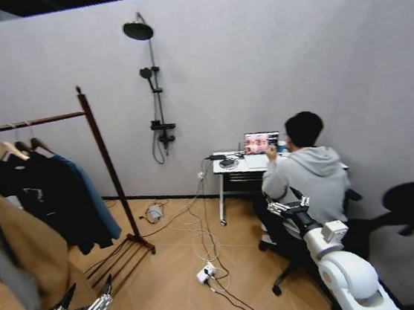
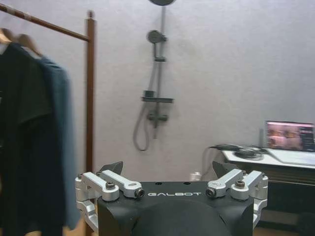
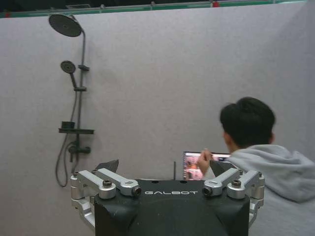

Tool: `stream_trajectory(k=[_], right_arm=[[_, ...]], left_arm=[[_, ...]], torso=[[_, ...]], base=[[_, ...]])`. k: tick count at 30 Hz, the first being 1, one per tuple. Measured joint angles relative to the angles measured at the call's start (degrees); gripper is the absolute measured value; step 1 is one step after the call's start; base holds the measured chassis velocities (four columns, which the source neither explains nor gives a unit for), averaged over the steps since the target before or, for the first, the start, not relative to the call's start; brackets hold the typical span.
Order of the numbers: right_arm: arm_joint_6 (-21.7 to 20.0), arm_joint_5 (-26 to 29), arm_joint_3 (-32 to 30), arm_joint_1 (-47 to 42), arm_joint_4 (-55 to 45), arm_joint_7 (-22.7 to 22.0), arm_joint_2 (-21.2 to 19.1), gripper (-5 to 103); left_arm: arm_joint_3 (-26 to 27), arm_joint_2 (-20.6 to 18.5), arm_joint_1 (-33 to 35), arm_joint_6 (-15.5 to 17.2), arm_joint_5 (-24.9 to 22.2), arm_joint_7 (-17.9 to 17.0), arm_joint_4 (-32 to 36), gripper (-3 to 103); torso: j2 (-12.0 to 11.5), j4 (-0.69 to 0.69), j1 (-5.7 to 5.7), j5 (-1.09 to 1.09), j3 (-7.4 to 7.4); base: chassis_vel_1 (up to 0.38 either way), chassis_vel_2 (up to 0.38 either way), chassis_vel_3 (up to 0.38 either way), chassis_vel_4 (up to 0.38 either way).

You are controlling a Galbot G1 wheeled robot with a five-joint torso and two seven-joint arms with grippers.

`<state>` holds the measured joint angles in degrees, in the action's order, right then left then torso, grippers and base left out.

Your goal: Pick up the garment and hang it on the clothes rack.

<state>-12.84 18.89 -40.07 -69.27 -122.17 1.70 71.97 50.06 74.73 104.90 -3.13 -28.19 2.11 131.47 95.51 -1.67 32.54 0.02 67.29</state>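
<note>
Both claws, left gripper and right gripper, gape wide, empty; I judge the garment already hung at the clothes rack crossbar's end.

You see an evenly lit room; soft shadows fall on the pale grey wall, and the hanging dark teal jacket looks motion-blurred.

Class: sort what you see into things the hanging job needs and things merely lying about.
Belongs to the job:
garment
clothes rack
left gripper
right gripper

Just lying about:
black coat
tan coat
shower set
laptop
floor cables
</note>
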Motion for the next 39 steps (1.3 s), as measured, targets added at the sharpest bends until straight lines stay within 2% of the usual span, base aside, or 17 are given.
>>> stream_trajectory(k=[2, 7, 12, 27, 39], right_arm=[[0.11, -0.34, 0.32, 0.03, 0.12, 0.0, 0.13, 100], [0.62, -1.07, 0.85, 0.23, 0.83, 0.08, 0.23, 100], [0.69, -1.26, 0.82, -0.13, 1.06, 0.2, 0.35, 100], [1.29, -1.12, 0.37, 0.52, 2.24, 0.71, -0.1, 100], [1.6, -1.06, 1.96, 0.96, 2.54, 1.08, 0.13, 100]], left_arm=[[0.0, 0.0, -0.01, 0.0, 0.0, 0.0, 0.0, 100], [0.0, 0.0, -0.01, 0.0, 0.0, -0.02, 0.0, 100], [0.0, 0.0, -0.01, 0.0, 0.0, -0.03, 0.0, 100], [0.0, 0.0, 0.0, 0.0, 0.0, -0.02, 0.0, 100], [0.0, 0.0, 0.0, 0.0, 0.0, -0.04, 0.0, 100]], torso=[[-0.01, -0.01, 0.02, 0.0, 0.0], [-0.07, 0.1, 0.13, 0.0, 0.04], [-0.06, 0.03, 0.1, -0.03, 0.03], [-0.04, 0.04, 0.05, -0.03, 0.02], [-0.03, 0.07, 0.05, -0.01, 0.01]], base=[[-0.195, -0.153, -0.161, -0.138], [-0.176, -0.104, -0.003, -0.178], [-0.14, -0.078, -0.096, -0.174], [-0.076, -0.176, -0.157, -0.082], [0.157, -0.185, -0.176, 0.147]])
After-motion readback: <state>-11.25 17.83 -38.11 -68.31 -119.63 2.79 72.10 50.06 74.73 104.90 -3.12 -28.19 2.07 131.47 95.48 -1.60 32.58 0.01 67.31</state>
